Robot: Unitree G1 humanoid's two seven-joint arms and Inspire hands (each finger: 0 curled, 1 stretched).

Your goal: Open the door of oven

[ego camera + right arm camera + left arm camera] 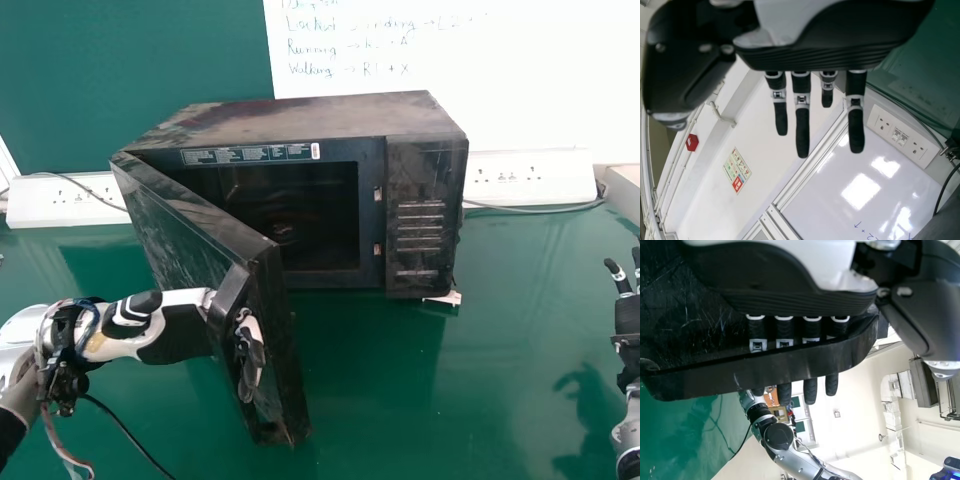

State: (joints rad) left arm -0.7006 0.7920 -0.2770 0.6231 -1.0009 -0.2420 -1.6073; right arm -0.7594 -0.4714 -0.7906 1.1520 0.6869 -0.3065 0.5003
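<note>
Oven door stands partly open before the oven; left hand has straight fingers behind its handle, right hand is open, apart. Crooked pull may make fingers slip, or drag the oven.

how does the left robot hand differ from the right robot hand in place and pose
The left robot hand is at the opened oven door, its fingers reaching through the door's handle; the right robot hand is apart from the oven. The left robot hand points sideways toward the door, while the right robot hand points forward. Both have extended fingers.
</note>
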